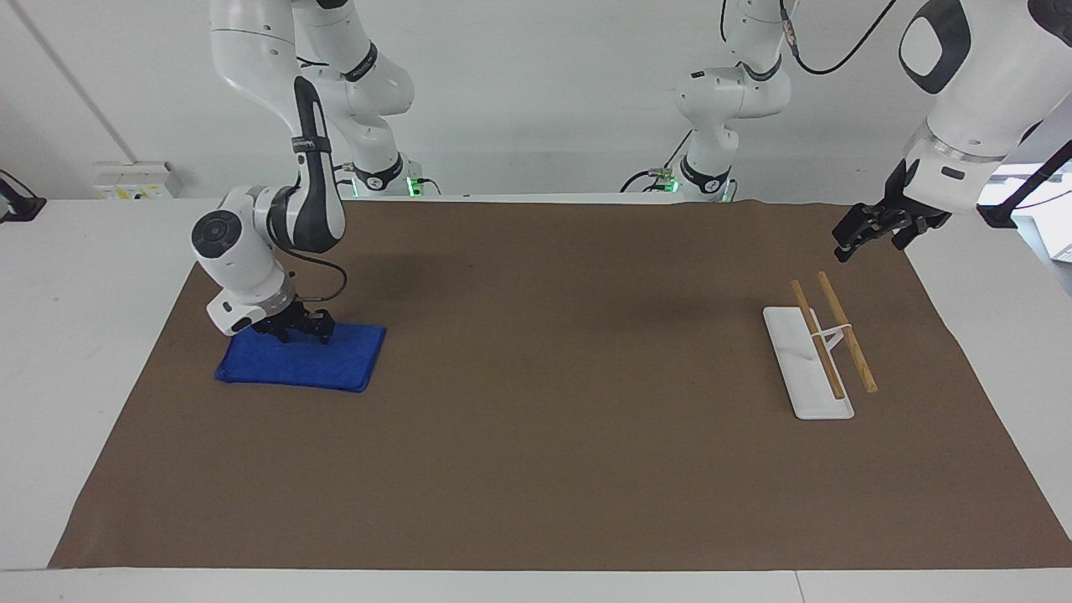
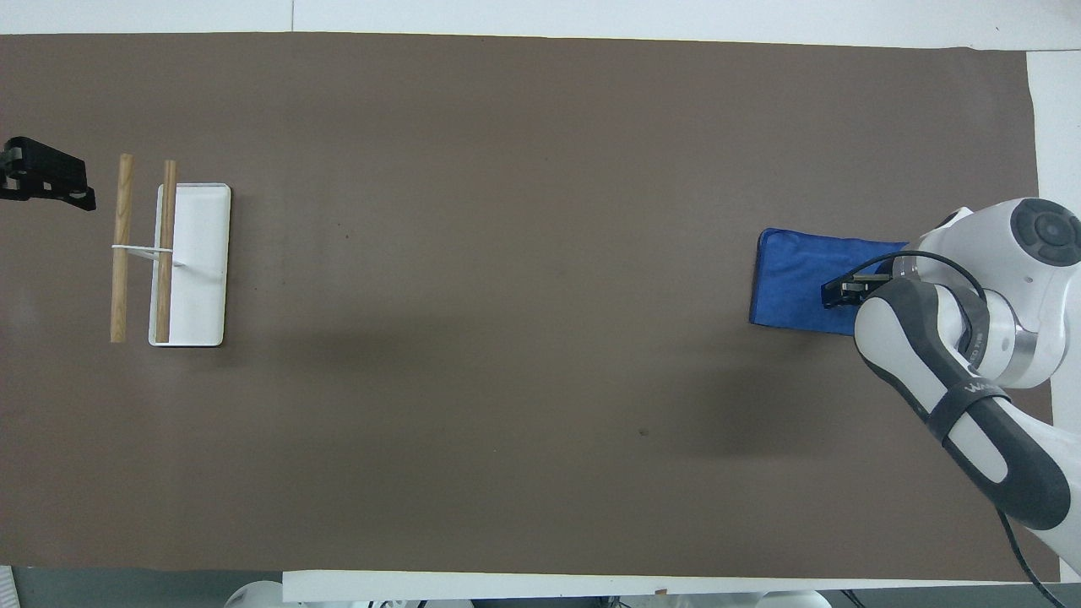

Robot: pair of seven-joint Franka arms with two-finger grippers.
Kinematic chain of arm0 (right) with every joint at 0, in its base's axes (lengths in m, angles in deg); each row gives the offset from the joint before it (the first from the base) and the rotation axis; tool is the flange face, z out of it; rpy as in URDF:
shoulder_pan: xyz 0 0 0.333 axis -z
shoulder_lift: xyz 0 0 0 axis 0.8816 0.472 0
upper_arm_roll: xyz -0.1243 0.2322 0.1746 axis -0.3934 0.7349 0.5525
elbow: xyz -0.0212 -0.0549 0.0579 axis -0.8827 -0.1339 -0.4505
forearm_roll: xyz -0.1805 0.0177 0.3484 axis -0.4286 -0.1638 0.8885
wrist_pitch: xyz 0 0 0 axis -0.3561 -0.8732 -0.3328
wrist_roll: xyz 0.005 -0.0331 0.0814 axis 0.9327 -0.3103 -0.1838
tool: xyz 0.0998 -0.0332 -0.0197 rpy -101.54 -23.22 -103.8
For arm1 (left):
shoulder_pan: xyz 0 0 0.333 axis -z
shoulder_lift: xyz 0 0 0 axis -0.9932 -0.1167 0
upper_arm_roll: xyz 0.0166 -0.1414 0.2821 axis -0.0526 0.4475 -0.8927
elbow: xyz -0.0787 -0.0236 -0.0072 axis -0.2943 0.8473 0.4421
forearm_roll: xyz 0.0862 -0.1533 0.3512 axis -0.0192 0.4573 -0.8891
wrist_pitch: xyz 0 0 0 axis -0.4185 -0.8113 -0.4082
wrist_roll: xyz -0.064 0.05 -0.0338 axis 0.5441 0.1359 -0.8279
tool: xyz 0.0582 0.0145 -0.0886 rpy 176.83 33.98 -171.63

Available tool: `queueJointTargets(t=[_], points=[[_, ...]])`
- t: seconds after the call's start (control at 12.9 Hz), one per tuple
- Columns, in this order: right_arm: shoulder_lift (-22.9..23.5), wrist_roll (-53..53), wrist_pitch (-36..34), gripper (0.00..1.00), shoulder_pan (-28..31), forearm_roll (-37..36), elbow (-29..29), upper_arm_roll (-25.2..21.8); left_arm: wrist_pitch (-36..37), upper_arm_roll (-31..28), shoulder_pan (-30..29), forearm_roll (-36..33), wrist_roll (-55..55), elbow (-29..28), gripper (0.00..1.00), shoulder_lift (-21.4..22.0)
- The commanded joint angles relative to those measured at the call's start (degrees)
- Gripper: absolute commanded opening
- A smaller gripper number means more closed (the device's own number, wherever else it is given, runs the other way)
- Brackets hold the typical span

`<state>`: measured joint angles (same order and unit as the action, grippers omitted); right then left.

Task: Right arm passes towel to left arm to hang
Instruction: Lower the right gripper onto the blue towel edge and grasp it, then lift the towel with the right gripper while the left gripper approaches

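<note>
The blue towel lies folded flat on the brown mat at the right arm's end of the table; it also shows in the overhead view. My right gripper is down on the towel's edge nearer the robots, fingers spread and touching the cloth; in the overhead view the right gripper is partly hidden by its own arm. My left gripper hangs in the air beside the rack and holds nothing; it shows at the overhead view's edge.
The rack has a white base and two wooden bars, and stands at the left arm's end of the mat; its base also shows from overhead. The brown mat covers most of the white table.
</note>
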<state>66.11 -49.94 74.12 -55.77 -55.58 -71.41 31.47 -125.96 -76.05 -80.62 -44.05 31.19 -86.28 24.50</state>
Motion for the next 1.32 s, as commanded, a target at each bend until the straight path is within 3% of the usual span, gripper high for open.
queueJointTargets(t=[0.0, 0.08, 0.23, 0.39, 0.54, 0.7, 0.85, 1.01, 1.24], points=[[-0.5, 0.0, 1.0, 0.34, 0.3, 0.8, -1.0, 0.5, 1.7, -0.3, -0.1, -1.2, 0.9, -1.9, 1.0, 2.1], [-0.5, 0.0, 1.0, 0.2, 0.0, 0.8, -1.0, 0.5, 1.6, -0.3, -0.2, -1.2, 0.9, -2.0, 1.0, 2.1], [-0.5, 0.2, 1.0, 0.02, -0.2, 0.8, -1.0, 0.5, 1.0, -0.4, -0.2, -1.2, 0.6, -4.0, 1.0, 3.1], [-0.3, 0.1, -0.2, 0.0, -0.3, 0.8, 0.5, 0.5, 0.8, -0.5, -0.5, -1.2, 0.3, -5.0, 1.0, 3.6], [-0.4, 0.6, -9.7, 0.0, -2.8, 1.7, 7.7, 0.6, 0.8, -0.5, -1.5, -1.1, 0.1, -5.0, 1.0, 3.6], [-0.3, 2.8, -19.2, 0.0, -6.0, 10.6, 15.7, 0.6, -2.4, -0.5, -2.8, -0.9, -1.9, -5.5, 1.0, 3.5], [-0.4, 9.2, -24.1, 0.0, -8.9, 19.2, 20.4, 0.6, -7.8, -0.4, -2.9, -0.9, -9.0, -9.1, 1.0, 4.7], [-0.5, 21.2, -25.8, 0.0, -13.1, 28.1, 22.5, 0.6, -14.1, -0.3, -2.0, 0.1, -15.3, -13.6, 1.0, 4.9], [-0.5, 38.8, -23.4, 0.0, -20.0, 41.1, 23.6, 0.6, -27.4, -0.3, 4.4, 0.7, -35.0, -20.7, 1.0, 3.4]])
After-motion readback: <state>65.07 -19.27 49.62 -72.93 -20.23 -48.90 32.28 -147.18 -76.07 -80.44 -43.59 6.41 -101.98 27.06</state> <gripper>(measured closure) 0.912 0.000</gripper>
